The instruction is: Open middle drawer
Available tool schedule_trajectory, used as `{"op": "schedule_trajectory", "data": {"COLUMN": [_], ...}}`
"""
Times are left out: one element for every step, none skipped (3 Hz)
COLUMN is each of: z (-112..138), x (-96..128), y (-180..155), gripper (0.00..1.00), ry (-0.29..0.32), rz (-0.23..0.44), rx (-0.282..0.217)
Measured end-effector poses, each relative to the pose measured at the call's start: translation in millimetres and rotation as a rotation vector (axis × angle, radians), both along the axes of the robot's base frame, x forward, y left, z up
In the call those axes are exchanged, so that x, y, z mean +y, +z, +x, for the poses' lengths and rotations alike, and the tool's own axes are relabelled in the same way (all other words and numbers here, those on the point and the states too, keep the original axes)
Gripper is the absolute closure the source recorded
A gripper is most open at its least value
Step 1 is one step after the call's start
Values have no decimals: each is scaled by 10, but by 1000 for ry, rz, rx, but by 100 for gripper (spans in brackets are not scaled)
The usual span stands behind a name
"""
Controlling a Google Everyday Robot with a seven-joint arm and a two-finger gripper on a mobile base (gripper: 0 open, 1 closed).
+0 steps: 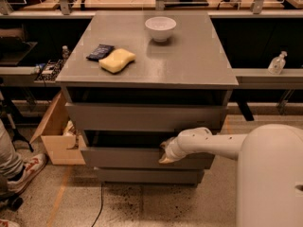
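The tool (166, 153) meets the middle drawer (123, 158) at its top edge, grip impossible to tell; that drawer juts from the grey cabinet (189, 56) bearing a bowl (160, 28)

Smooth pale plastic end effector (166, 153) at matt grey middle drawer (124, 158)

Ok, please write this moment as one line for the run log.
gripper: at top edge of middle drawer, right of centre | drawer: partly pulled out | cabinet top: white bowl, yellow sponge, dark packet
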State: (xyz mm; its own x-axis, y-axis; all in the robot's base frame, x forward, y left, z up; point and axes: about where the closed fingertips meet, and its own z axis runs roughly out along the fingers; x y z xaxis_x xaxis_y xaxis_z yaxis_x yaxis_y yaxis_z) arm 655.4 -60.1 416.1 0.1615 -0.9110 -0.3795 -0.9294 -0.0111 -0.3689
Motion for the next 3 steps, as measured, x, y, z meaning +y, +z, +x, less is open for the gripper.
{"op": "schedule_trajectory", "data": {"z": [-228,-238,-417], "x": [-167,-166,-254], "y": [53,48,59], "gripper": [100,100,100], "ry": [-39,-39,-61], "rz": [-9,-10,-29], "rx": [26,28,34]}}
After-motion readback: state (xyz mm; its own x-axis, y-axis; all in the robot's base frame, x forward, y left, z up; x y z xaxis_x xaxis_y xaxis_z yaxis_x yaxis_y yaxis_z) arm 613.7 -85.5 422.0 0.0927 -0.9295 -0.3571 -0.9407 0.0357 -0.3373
